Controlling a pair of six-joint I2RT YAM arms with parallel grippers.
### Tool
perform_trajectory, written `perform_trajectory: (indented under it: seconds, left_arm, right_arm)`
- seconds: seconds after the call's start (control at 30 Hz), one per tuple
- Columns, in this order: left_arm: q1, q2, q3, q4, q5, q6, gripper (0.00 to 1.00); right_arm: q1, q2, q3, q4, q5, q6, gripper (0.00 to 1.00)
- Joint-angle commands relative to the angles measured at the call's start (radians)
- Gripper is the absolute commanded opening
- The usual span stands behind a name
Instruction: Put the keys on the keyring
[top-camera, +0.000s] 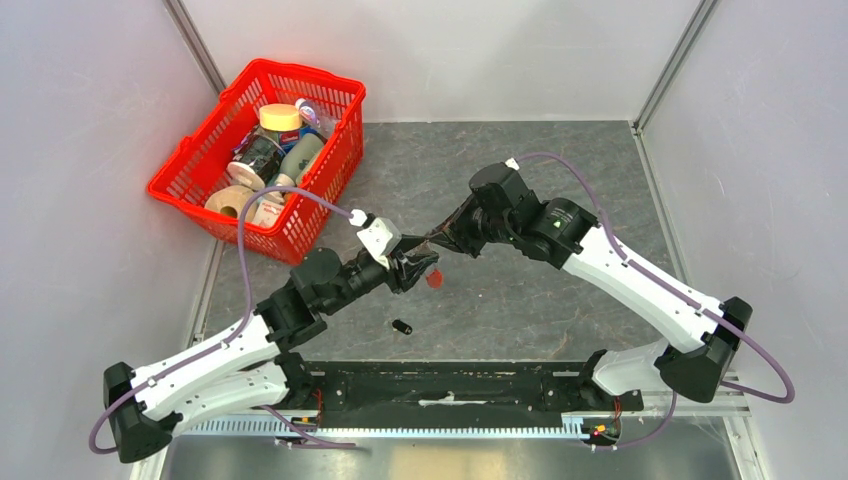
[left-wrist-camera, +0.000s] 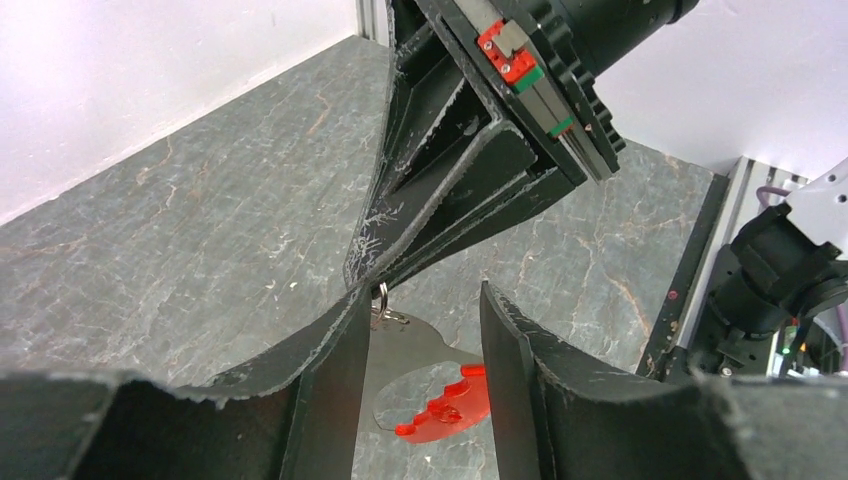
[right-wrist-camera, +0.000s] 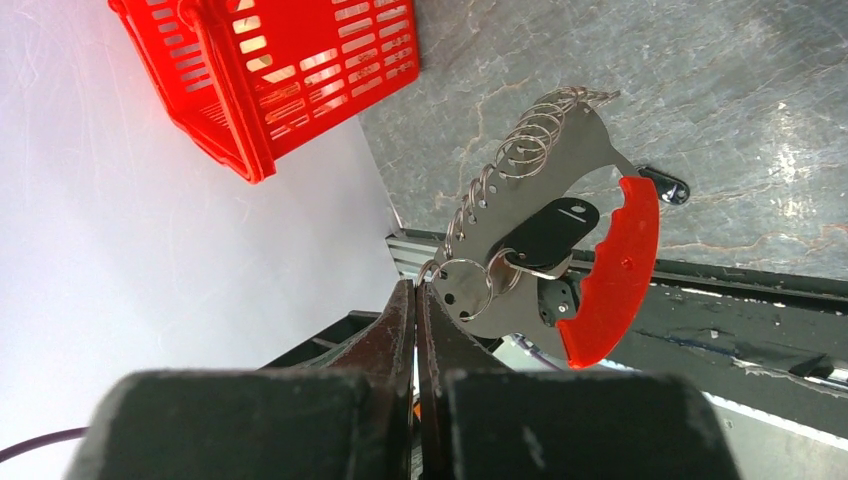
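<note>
We judge the job part done: our right claw is clamped on the keyring, one black-headed key seemingly threaded just past its tips, our left claw is part open around the red tag, and a loose key lies on the desk below.

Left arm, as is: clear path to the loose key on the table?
Probably yes. The left gripper is open and empty; the key lies alone on the table close by. The right gripper, shut on the keyring, is not between them.
</note>
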Motion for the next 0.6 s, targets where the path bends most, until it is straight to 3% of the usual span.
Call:
perform_trajectory:
  seconds: [0.0, 0.57]
  left_arm:
    - [-0.010, -0.007, -0.013, 0.066, -0.037, 0.088, 0.51]
    - [-0.017, -0.017, -0.047, 0.118, -0.079, 0.138, 0.39]
  right_arm:
    - [0.005, -0.005, 0.056, 0.041, 0.001, 0.022, 0.00]
    - [0.004, -0.006, 0.068, 0.054, -0.039, 0.018, 0.00]
